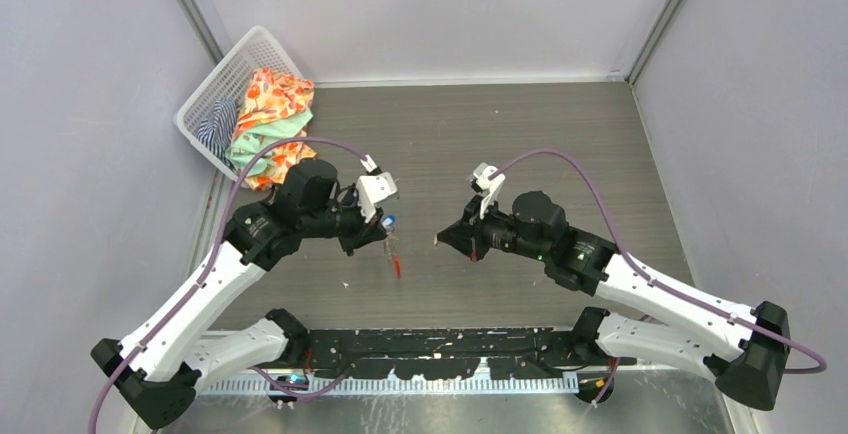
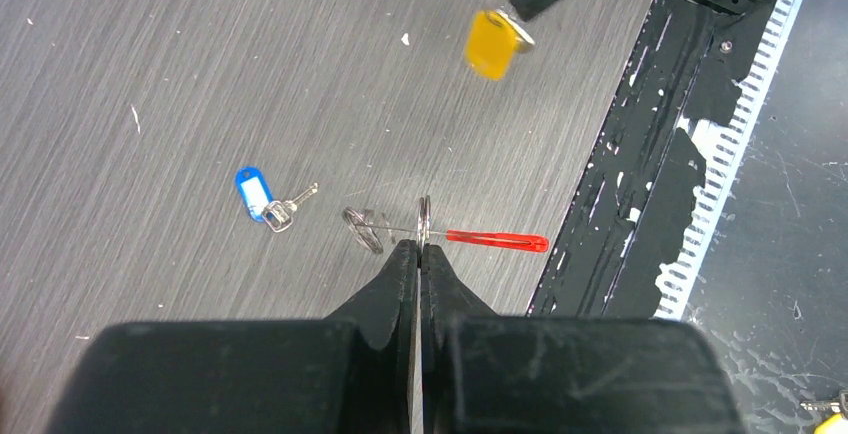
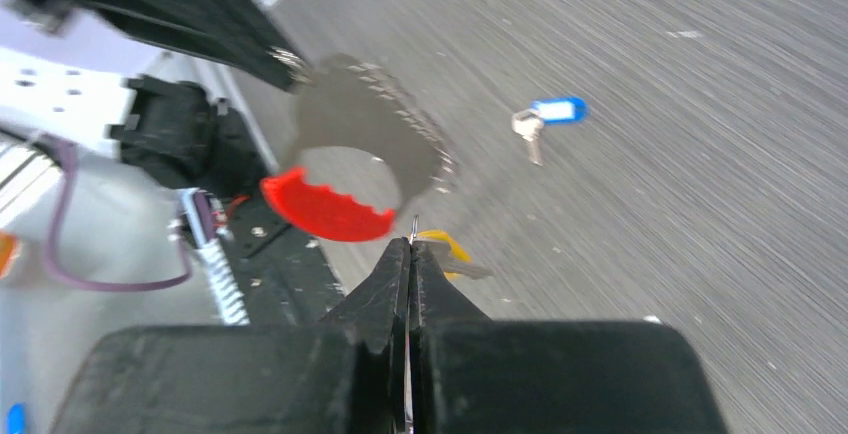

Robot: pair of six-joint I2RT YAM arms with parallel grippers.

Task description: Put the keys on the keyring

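Observation:
My left gripper (image 1: 381, 238) (image 2: 418, 246) is shut on a metal ring of the keyring (image 2: 424, 216), held above the table. Its red tag (image 1: 398, 265) (image 2: 497, 241) (image 3: 325, 209) hangs from that ring, and a second ring (image 2: 362, 229) sticks out beside it. The blue key (image 1: 388, 221) (image 2: 255, 194) (image 3: 555, 111) lies on the table just beyond the left fingertips. Facing it a short gap away, my right gripper (image 1: 441, 241) (image 3: 411, 244) is shut on the thin ring of the yellow key (image 2: 490, 44) (image 3: 445, 245), which is partly hidden behind its fingertips.
A white basket (image 1: 215, 79) with patterned cloths stands at the back left corner by the wall. The black base rail (image 1: 430, 339) runs along the near table edge. Grey walls close in three sides.

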